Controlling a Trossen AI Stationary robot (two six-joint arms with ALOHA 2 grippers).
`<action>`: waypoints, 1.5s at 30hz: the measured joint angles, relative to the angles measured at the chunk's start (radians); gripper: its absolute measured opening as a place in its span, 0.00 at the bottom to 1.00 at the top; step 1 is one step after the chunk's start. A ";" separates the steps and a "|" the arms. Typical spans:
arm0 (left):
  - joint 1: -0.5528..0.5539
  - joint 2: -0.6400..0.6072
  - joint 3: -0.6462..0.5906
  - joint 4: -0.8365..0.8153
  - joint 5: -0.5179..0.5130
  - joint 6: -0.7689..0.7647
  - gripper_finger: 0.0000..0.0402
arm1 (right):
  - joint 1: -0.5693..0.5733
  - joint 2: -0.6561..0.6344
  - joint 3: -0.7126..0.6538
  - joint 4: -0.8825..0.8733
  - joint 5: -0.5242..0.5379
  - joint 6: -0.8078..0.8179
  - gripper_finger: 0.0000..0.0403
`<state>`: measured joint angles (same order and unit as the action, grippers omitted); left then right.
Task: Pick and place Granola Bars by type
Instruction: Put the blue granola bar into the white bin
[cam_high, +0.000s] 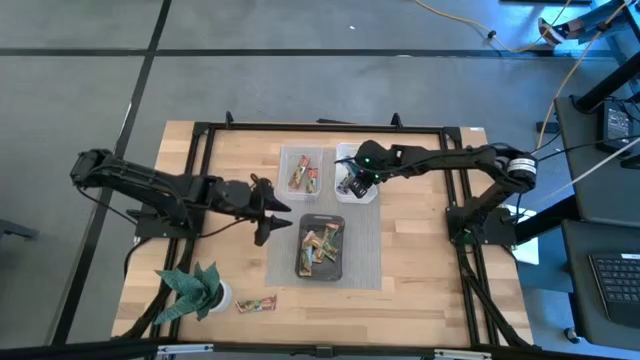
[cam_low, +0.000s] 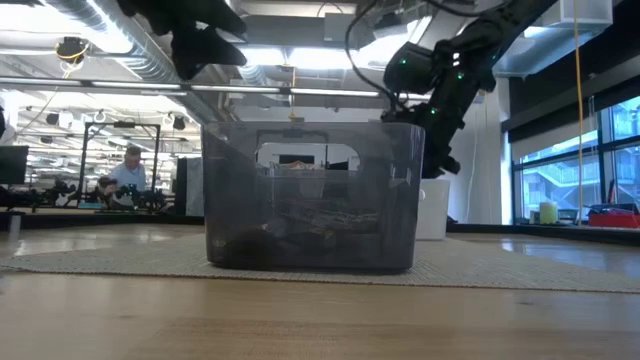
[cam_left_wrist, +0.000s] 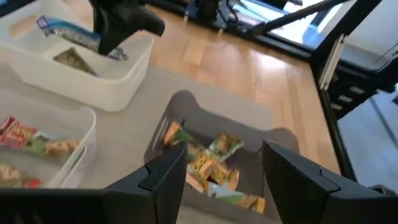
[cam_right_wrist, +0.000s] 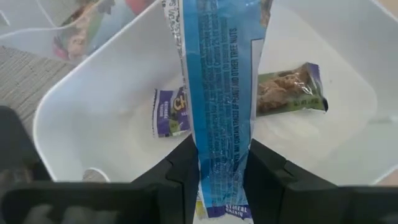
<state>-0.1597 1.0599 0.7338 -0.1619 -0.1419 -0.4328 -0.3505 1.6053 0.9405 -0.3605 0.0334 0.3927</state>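
Note:
Granola bars lie in three trays. Green-yellow ones fill the dark tray (cam_high: 320, 248), red-green ones the clear tray (cam_high: 305, 172), and two purple-green ones (cam_right_wrist: 171, 112) rest flat on the floor of the white tray (cam_high: 362, 193). A loose bar (cam_high: 257, 304) lies by the plant. My right gripper (cam_right_wrist: 217, 180) hangs over the white tray, shut on a blue-wrapped bar (cam_right_wrist: 221, 74). My left gripper (cam_left_wrist: 224, 180) is open and holds nothing; it hovers at the dark tray's left side, pointing toward the green-yellow bars (cam_left_wrist: 211, 165). My right gripper pinches the blue-wrapped bar between its two fingers, on the flat faces near one end (cam_right_wrist: 219, 163), and a short stub of wrapper shows behind them. The fingers slant down from the table's right side. The bar sticks out ahead of them over the white tray's inside.
A green artificial plant (cam_high: 195, 290) stands at the near left corner. A grey mat (cam_high: 370, 260) lies under the trays. The black frame rails (cam_high: 200, 150) run along the table's edges. Bare wood shows at the near right.

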 joint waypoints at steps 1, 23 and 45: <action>-0.010 0.000 0.000 -0.012 -0.012 -0.008 0.49 | 0.000 0.003 0.000 -0.001 0.000 -0.001 0.27; -0.178 0.269 0.190 -0.364 -0.013 -0.159 0.49 | 0.000 0.005 0.000 -0.004 -0.037 -0.034 0.27; -0.413 0.661 0.448 -0.611 0.108 -0.405 0.49 | 0.000 0.005 0.000 -0.004 -0.035 -0.065 0.27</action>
<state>-0.5724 1.7209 1.1820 -0.7730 -0.0344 -0.8378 -0.3508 1.6104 0.9405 -0.3649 -0.0013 0.3279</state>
